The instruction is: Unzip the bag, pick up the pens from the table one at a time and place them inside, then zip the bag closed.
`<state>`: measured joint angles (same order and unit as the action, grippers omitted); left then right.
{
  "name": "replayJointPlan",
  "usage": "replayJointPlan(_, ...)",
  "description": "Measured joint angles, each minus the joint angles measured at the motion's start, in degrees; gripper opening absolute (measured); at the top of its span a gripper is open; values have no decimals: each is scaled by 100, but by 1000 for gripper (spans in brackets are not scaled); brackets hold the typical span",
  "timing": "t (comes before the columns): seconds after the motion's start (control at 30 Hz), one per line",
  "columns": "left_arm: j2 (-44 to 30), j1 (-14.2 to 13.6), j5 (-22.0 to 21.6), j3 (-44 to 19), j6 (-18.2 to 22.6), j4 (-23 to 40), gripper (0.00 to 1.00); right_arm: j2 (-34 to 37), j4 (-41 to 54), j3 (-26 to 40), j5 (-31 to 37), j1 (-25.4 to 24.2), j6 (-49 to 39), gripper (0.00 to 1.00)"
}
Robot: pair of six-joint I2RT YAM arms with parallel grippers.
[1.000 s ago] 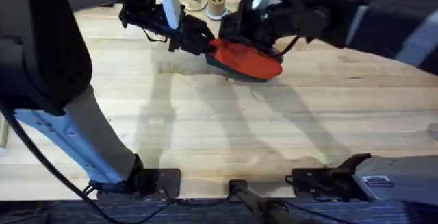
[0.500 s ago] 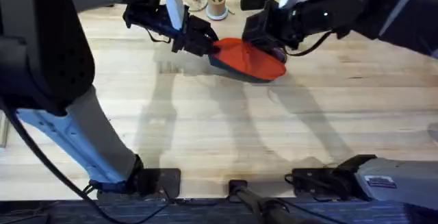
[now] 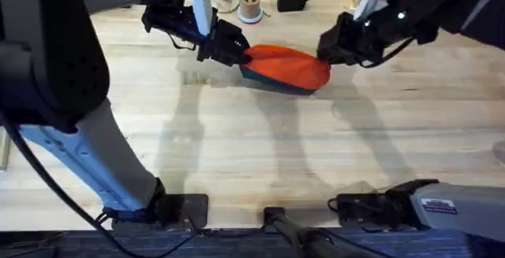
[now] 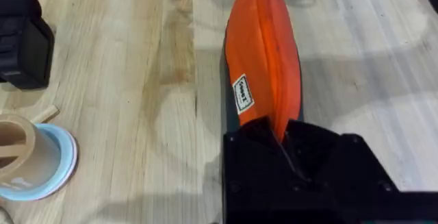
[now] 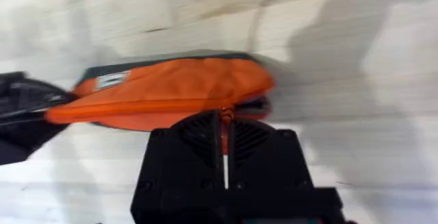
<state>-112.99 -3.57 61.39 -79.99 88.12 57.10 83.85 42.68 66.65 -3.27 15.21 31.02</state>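
Probably a lab: butcher-block table (image 3: 260, 155)

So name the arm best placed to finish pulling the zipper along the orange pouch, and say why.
Right. Its hand is shut on the small pull tab at the oval orange fabric pouch's far end, while the left hand clamps the opposite end, anchoring it.

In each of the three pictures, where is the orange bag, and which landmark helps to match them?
Overhead: the bag lies upper middle, between both claws.
Left wrist: it runs from the top centre down into the left claw.
Right wrist: it lies across the middle, above the right claw.
Shared landmark: its white label.
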Motion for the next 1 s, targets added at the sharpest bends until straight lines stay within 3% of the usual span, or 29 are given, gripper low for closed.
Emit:
replayJointPlan(0.5, -107, -57, 79, 2, 1, 39, 42, -1, 392, -34, 362, -433, -497, 33)
replayJointPlan(0.83, -107, -68, 49, 2, 1, 76, 42, -200, -499, -1110, 602, -560, -529, 33)
replayJointPlan(1.0, -107, -68, 33, 2, 0, 79, 42, -250, -748, -1246, 644, -565, -531, 32)
